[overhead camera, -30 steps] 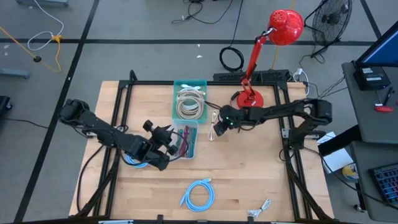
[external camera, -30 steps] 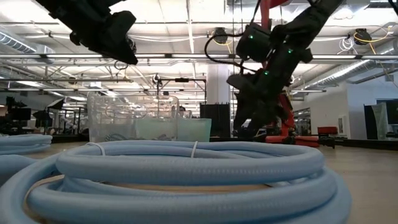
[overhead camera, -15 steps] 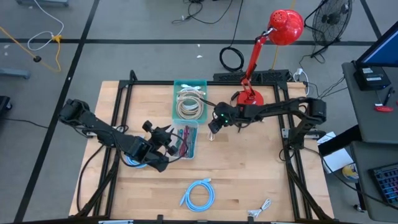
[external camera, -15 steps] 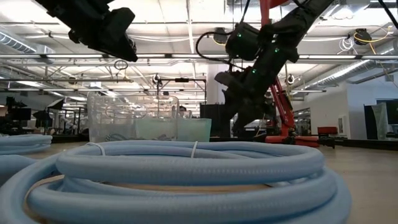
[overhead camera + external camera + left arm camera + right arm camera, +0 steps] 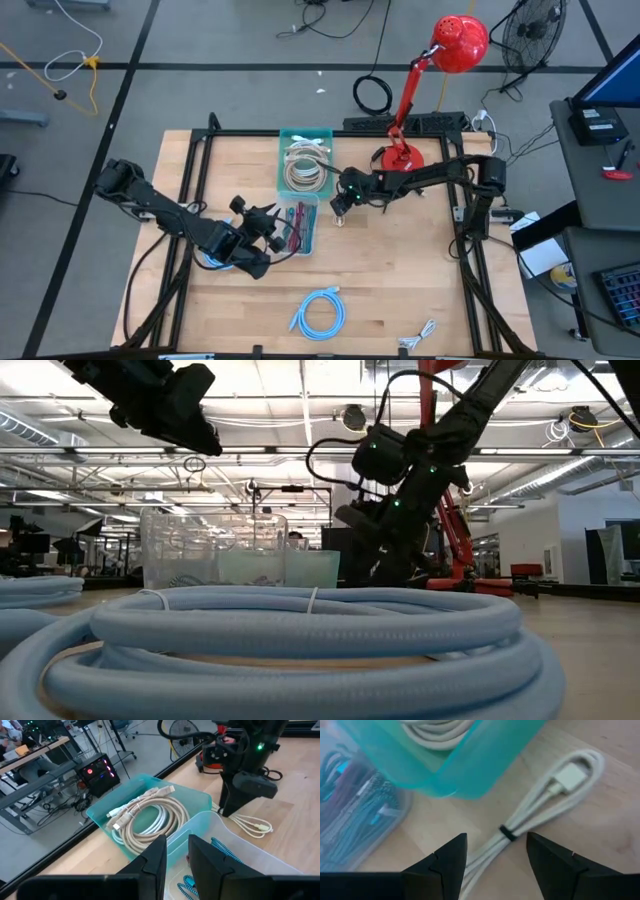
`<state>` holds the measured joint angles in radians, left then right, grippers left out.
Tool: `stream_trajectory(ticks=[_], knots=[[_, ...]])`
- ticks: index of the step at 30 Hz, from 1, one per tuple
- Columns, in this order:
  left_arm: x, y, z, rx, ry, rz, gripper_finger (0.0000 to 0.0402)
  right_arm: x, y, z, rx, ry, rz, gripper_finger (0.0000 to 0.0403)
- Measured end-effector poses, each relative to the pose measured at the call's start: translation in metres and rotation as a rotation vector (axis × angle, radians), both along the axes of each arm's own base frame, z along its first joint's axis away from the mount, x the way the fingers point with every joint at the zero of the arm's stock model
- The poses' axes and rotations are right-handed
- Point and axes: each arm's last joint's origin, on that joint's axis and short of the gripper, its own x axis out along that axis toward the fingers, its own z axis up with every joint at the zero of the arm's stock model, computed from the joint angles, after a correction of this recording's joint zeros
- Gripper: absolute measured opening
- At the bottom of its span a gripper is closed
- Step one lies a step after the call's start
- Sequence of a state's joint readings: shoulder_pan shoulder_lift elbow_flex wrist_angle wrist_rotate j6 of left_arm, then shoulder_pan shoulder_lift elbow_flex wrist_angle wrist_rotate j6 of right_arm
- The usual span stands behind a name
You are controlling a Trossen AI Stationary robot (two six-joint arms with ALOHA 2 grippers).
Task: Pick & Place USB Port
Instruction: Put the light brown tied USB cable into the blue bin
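A white USB cable (image 5: pixel 540 815), bundled with a black tie, lies flat on the wooden table beside the teal bin (image 5: pixel 485 755). The left wrist view shows the cable (image 5: pixel 251 824) too. My right gripper (image 5: pixel 496 841) hangs open just above the bundle, one finger on each side, touching nothing. It stands right of the bins in the high view (image 5: pixel 339 201). My left gripper (image 5: pixel 177 857) is held over the clear bin (image 5: pixel 298 230), its fingers a narrow gap apart with nothing between them.
The teal bin (image 5: pixel 305 135) holds coiled beige cables (image 5: pixel 145 817). The clear bin (image 5: pixel 240 851) holds coloured cables. A blue cable coil (image 5: pixel 320 312) lies near the front edge, a small white cable (image 5: pixel 418 335) at the front right. A red lamp (image 5: pixel 400 155) stands at the back right.
My right gripper has gone toward the table's left edge and down, toward the white cable beside the bins. Its fingers have stayed open.
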<state>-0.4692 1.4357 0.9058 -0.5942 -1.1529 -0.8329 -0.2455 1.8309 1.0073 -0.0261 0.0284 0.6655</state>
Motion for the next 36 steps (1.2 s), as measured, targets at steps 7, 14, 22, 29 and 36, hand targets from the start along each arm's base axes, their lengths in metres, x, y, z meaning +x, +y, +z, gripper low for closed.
stream_trajectory(ticks=[7,14,22,29,36], knots=[[0.0,-0.001,0.0,0.0,0.0,-0.006,0.0085,-0.006,-0.001,-0.004,-0.038,0.079,-0.026,0.0171],[0.0,-0.003,0.001,-0.007,-0.013,-0.012,0.0085,-0.004,-0.002,-0.018,-0.067,0.123,-0.037,0.005],[-0.001,-0.006,0.001,-0.005,-0.011,-0.024,0.0085,-0.005,0.007,-0.019,-0.086,0.169,0.016,0.0006],[-0.001,-0.007,0.001,-0.005,-0.01,-0.027,0.0085,-0.02,0.036,0.023,-0.142,0.185,0.074,0.0002],[-0.002,-0.007,0.001,-0.008,-0.014,-0.028,0.0085,-0.03,0.074,0.072,-0.195,0.019,0.113,0.0001]])
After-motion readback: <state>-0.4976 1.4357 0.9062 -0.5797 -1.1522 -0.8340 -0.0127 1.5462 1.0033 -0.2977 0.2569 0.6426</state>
